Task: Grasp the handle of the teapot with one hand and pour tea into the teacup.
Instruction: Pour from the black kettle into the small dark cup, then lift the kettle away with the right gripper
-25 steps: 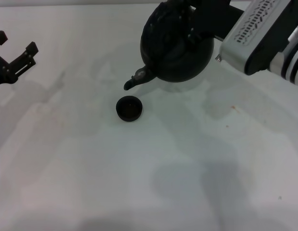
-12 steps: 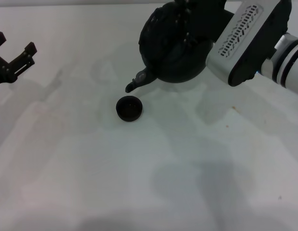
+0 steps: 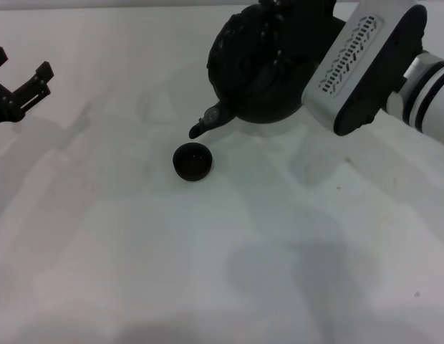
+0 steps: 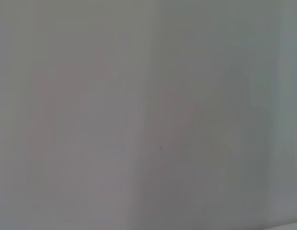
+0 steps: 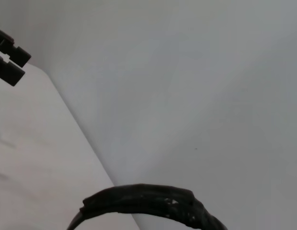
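Presently: teapot tilted over teacup, right arm holding

Teapot [image 3: 261, 68]: large, round, matte black, sits at the far side of the counter [image 3: 222, 258] in the head view, tipped so its short spout [image 3: 205, 123] points down and toward the robot's left. Spout tip is black. Whether the pot's base touches the counter cannot be told.

Handle [image 5: 153, 203]: black arched loop with a wrapped, ribbed surface; seen close up in the right wrist view as a dark curved band.

Right pincer [image 3: 279, 18]: at the top of the pot, largely merged with the black body in the head view. The white and grey right arm [image 3: 372, 61] comes in from the right edge. Its fingers are clamped on the handle.

Teacup [image 3: 192, 161]: small, squat, dark, handleless, upright on the counter just below the spout tip in the head view, slightly to its left. No contact between spout and cup. No liquid stream discernible.

Left pincer [image 3: 18, 93]: at the far left edge of the head view, fingers apart, holding nothing, well apart from cup and pot. It also shows at the corner of the right wrist view.

Open room: broad bare white counter on the near side of the cup and on both flanks. Far counter edge runs just behind the pot. Left wrist view shows only plain pale surface.
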Controlling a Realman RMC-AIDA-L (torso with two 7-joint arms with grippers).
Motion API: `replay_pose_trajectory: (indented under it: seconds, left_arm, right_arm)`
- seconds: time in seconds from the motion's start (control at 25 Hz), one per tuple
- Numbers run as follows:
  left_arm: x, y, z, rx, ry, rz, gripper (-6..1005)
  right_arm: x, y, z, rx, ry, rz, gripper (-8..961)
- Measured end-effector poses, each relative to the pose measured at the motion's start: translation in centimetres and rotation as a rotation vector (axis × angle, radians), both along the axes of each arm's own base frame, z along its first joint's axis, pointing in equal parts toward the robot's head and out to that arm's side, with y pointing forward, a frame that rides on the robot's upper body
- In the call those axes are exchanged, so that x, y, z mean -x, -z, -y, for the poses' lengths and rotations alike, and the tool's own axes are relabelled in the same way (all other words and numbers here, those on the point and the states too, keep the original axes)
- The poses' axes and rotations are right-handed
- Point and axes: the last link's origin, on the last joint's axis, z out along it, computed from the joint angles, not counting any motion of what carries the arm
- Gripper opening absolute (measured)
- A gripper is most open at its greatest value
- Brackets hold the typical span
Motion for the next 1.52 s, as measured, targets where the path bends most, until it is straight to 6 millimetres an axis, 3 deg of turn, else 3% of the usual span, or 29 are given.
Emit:
replay_pose_trajectory:
  seconds: [1.52]
  left_arm:
    - [0.35, -0.03, -0.89, -0.004, -0.040, -0.028, 876]
  right_arm:
    - [-0.24, 0.40, 0.24, -0.035, -0.029, 0.071, 108]
